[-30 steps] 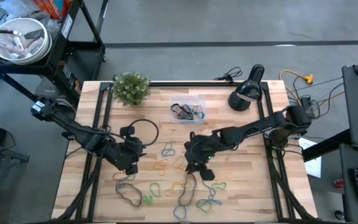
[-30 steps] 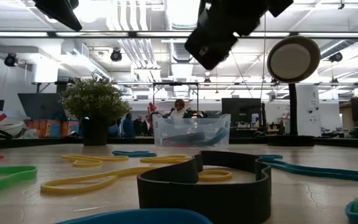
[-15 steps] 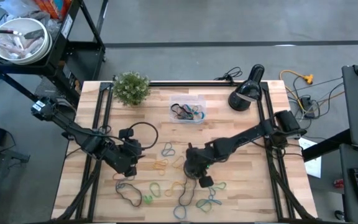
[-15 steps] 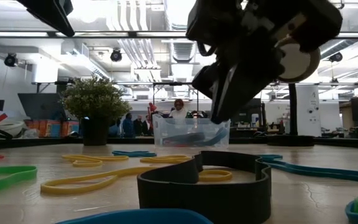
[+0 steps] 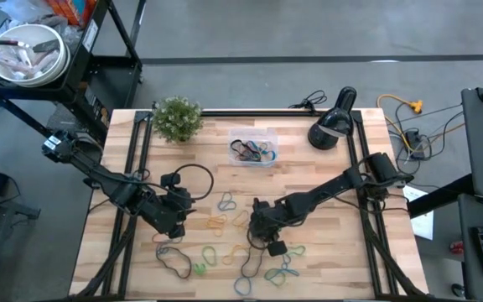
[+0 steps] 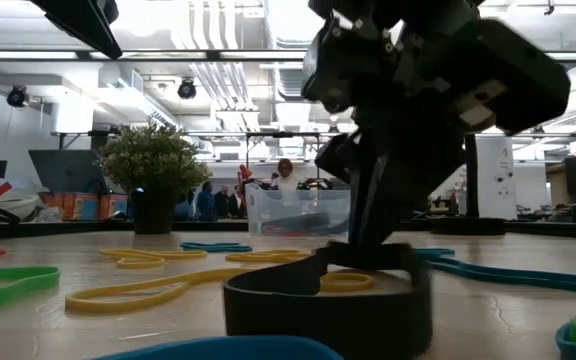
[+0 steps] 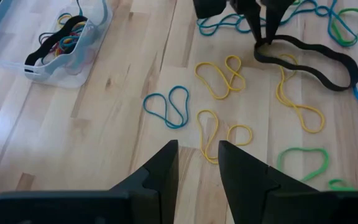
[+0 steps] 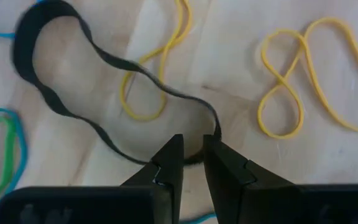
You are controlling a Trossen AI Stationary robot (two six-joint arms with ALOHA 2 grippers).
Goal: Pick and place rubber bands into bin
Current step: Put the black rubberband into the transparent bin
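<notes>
Right gripper (image 8: 192, 163) down on table (image 5: 325, 180), fingers parted at edge of wide black band (image 8: 55, 102). Left gripper (image 7: 197, 163) hovers apart, slightly parted, empty. Bin (image 5: 253, 149) beyond.

Bare wood lies open between the bin (image 5: 253, 151) and the scattered rubber bands (image 5: 225, 226). The plant (image 5: 177, 118) and lamp (image 5: 332, 127) flank the bin's sides.
</notes>
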